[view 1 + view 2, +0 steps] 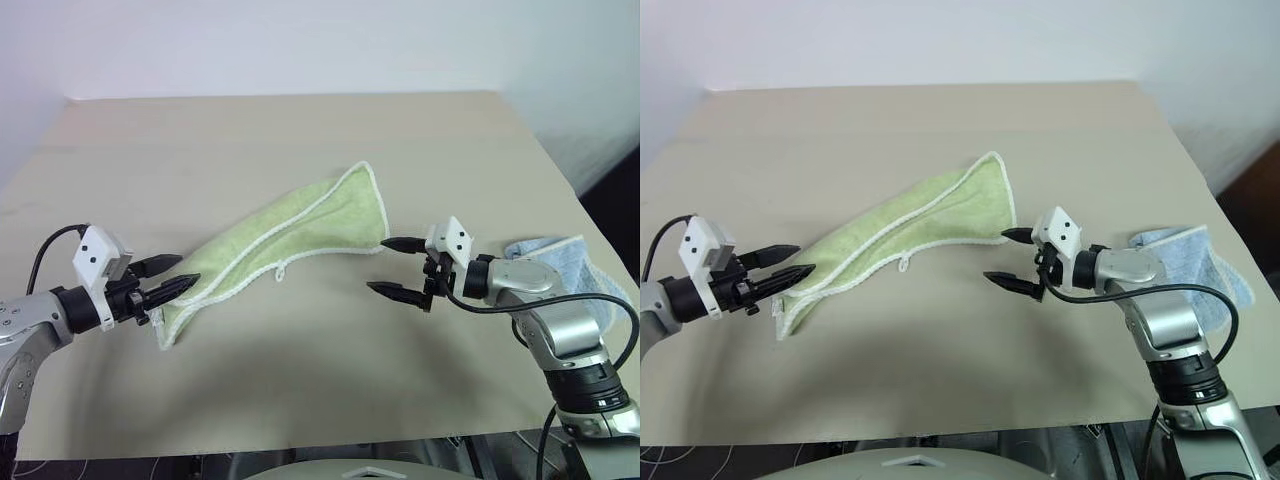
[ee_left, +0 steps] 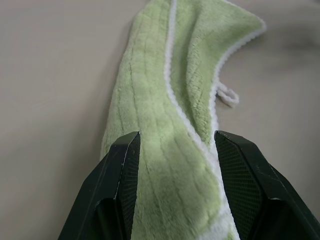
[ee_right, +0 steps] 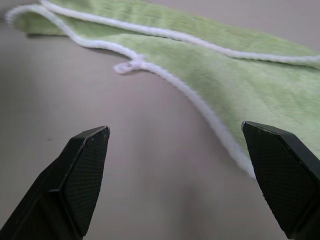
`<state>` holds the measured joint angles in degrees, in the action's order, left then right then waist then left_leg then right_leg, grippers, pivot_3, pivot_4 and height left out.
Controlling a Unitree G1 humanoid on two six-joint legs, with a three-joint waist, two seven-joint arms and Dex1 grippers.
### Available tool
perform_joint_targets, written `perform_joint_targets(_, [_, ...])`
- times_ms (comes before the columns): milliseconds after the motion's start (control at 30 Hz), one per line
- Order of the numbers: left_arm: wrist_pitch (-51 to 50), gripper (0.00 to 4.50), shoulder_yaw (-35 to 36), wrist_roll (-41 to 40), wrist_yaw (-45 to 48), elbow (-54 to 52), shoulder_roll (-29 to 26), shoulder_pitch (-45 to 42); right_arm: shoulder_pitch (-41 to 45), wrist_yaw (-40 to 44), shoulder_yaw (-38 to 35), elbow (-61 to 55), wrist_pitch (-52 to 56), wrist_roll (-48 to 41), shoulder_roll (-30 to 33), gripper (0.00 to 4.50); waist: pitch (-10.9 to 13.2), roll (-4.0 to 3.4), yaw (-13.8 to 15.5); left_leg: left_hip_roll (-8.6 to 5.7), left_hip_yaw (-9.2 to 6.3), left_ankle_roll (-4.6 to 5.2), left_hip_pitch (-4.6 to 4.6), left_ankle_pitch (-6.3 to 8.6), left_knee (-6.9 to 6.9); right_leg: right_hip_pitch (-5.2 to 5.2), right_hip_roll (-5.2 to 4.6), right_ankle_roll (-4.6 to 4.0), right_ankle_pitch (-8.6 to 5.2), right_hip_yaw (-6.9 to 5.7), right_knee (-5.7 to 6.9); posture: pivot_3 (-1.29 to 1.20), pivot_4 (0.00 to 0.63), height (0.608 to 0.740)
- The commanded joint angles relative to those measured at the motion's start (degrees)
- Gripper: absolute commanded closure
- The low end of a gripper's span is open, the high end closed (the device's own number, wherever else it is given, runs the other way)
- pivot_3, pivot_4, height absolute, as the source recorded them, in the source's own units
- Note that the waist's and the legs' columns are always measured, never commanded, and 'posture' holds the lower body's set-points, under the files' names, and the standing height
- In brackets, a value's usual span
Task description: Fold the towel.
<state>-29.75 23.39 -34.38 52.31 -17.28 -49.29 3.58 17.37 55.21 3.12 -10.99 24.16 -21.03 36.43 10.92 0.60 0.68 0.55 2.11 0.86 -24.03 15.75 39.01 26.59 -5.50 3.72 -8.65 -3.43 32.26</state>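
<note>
right now the towel [image 1: 285,240] lies on the table [image 1: 250,140] in a long, bunched strip, running from near the left gripper [image 1: 172,276] up and across to a wide end close to the right gripper [image 1: 394,267]. it is not flat, and no neat fold is done yet. a little white tag [image 1: 279,271] sticks out from its edge about halfway along.

the left gripper has the near end of the towel below its two fingers. the gap is empty, so it is not holding that end yet, with the fingers partly open above it. the right gripper is wide open and holds nothing. it hangs just beside the towel's wide end, not touching it. a blue cloth [image 1: 575,265] sits behind the right arm and is not part of this job.

i think the step now is getting hold of both ends. next, the left gripper needs to go down and close on its end, and the right gripper needs to move to the white edge by the wide end and close on it. then both arms could lift and bring one end over the other. the bunched cloth may need pulling straight first.
</note>
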Motion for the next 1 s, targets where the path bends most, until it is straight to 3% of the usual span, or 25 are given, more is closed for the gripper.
perform_joint_targets(33, [0.46,2.02,-0.01,0.08,-0.71,-1.32,0.08,-1.6,1.09,-0.93,0.16,-0.66,-1.26,0.54,-0.76,0.02,0.0,0.0,0.01,0.01,0.03,-0.01,-0.01,0.0,0.0,0.03,0.04,-0.02,0.01,0.0,0.02,0.0,0.15,0.728])
perform_joint_targets(700, [2.31,2.02,-3.35,2.63,-2.45,-1.89,1.26,-3.51,4.34,-3.66,-0.1,7.29,-8.25,5.4,-2.27,0.02,0.0,0.03,-0.01,0.09,0.76,0.0,0.1,0.07,0.12,-0.02,0.15,0.01,-0.01,0.22,0.01,0.0,0.15,0.728])
perform_joint_targets(1000, [5.34,2.02,-5.1,4.59,5.46,1.79,-3.63,-6.66,6.31,-5.83,0.31,8.59,-9.42,7.42,-3.9,0.02,-0.01,0.02,-0.15,0.1,0.79,0.0,0.21,0.06,0.13,-0.07,0.18,0.01,-0.01,0.24,0.09,0.0,0.15,0.728])
